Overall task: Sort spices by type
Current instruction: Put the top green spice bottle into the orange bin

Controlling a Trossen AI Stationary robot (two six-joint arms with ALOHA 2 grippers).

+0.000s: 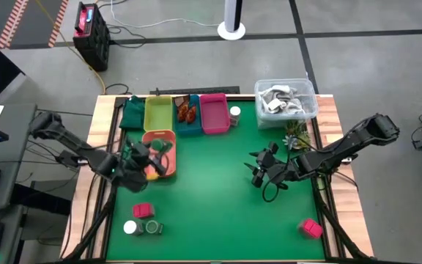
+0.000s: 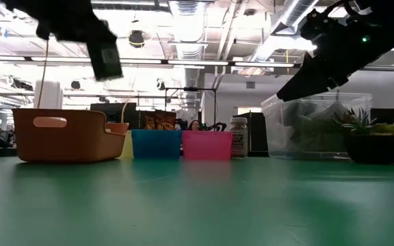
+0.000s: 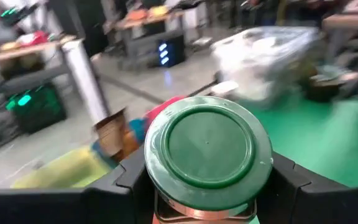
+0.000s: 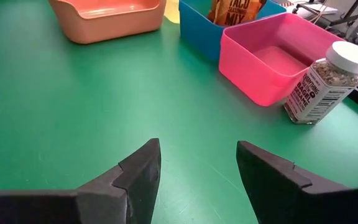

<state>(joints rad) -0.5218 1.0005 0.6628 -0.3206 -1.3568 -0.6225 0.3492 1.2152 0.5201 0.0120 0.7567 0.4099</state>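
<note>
- Jar with a dark green lid (image 3: 207, 148) is pinched between the left gripper's (image 1: 143, 163) two fingers, lid facing the wrist camera, so those jaws are closed on it.
- From above, that gripper hangs over the orange tray (image 1: 168, 137), right at its near edge. The low view shows it up in the air, well clear of the table (image 1: 211, 205).
- Right gripper (image 1: 261, 170) sits mid-table with its jaws spread wide and nothing between them, just bare green surface.
- Ahead of those open jaws: the pink tray (image 4: 272, 62), and a white-lidded jar (image 4: 328, 81) standing upright just beside it on the table.
- Next to the pink tray is the blue tray (image 4: 199, 25) with a brown-orange packet (image 4: 234, 10) in it, and the yellow tray (image 1: 157, 114) beyond that.
- Near the front edge on the left arm's side: a pink cube box (image 1: 143, 211), another white-lidded jar (image 1: 130, 228) and a dark green jar (image 1: 152, 228), all close together.
- Second pink cube box (image 1: 311, 229) sits alone at the front on the right arm's side.
- Clear tub (image 1: 310, 95) of white-grey stuff is at the far right corner, a small plant (image 1: 294, 135) just beside it.
</note>
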